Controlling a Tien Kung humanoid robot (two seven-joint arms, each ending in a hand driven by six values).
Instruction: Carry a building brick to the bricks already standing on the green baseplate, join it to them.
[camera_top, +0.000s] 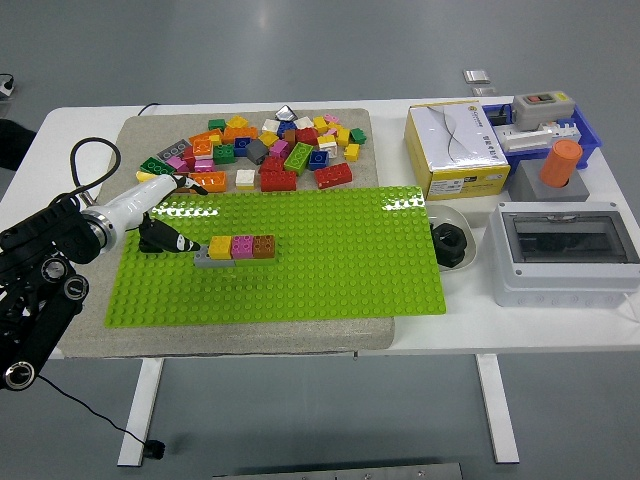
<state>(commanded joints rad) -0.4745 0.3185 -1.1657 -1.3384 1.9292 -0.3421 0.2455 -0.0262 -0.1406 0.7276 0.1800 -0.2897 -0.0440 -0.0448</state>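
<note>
A green baseplate (330, 260) lies on a grey mat in the head view. On it stands a row of a yellow brick (220, 246), a pink brick (242, 246) and a brown brick (264, 246). A low grey brick (211, 262) sits against the row's front left end. My left hand (168, 238) is just left of the grey brick. Its fingers are relaxed, hold nothing and are apart from the brick. A pile of loose bricks (262, 152) lies behind the baseplate. My right arm is out of view.
A yellow and white box (455, 148), a black part in a white dish (449, 243), a grey electrical box (565, 250), a blue tray (545, 130) and an orange cylinder (561, 163) on a grey block stand on the right. A dark shape (12, 142) shows at the left edge.
</note>
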